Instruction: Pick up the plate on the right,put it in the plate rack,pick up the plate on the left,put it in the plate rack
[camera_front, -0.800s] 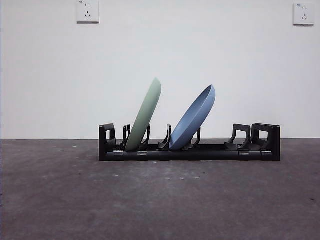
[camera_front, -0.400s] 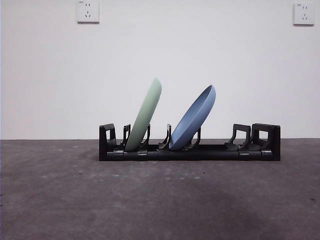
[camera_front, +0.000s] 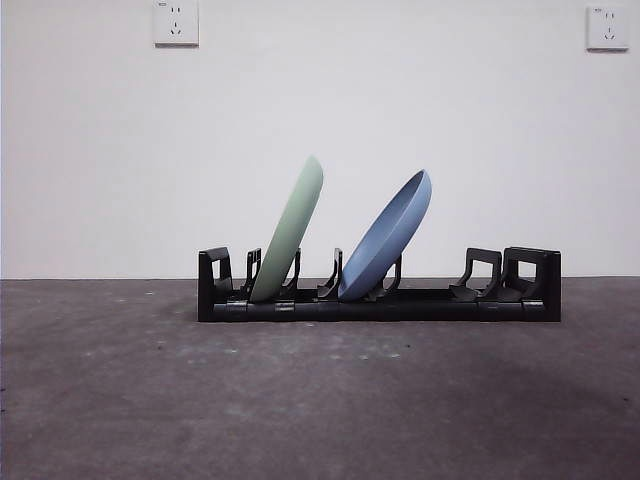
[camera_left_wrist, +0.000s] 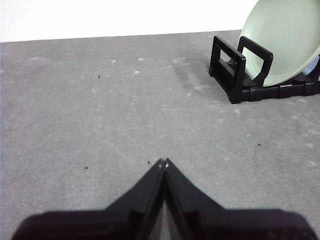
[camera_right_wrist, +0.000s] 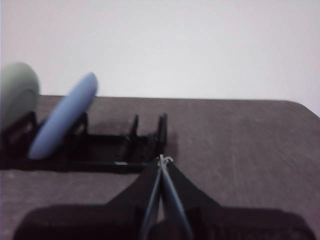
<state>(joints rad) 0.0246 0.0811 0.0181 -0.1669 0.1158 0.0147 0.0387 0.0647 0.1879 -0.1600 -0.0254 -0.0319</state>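
Observation:
The black plate rack (camera_front: 380, 300) stands across the middle of the table. A pale green plate (camera_front: 290, 230) leans in its left slots and a blue plate (camera_front: 390, 235) leans in the slots beside it. Seen from the left wrist, my left gripper (camera_left_wrist: 164, 162) is shut and empty over bare table, well away from the rack's end (camera_left_wrist: 230, 70) and the green plate (camera_left_wrist: 282, 40). Through the right wrist camera, my right gripper (camera_right_wrist: 162, 159) is shut with nothing in it, well back from the rack; the blue plate (camera_right_wrist: 62, 117) and green plate (camera_right_wrist: 17, 90) show beyond. Neither arm appears in the front view.
The grey table (camera_front: 320, 400) stretches in front of the rack. A white wall with two sockets (camera_front: 176, 22) stands behind. The rack's right slots (camera_front: 500, 275) hold nothing.
A faint shadow on the table in front of the rack has shifted and faded; the plates and rack have not moved.

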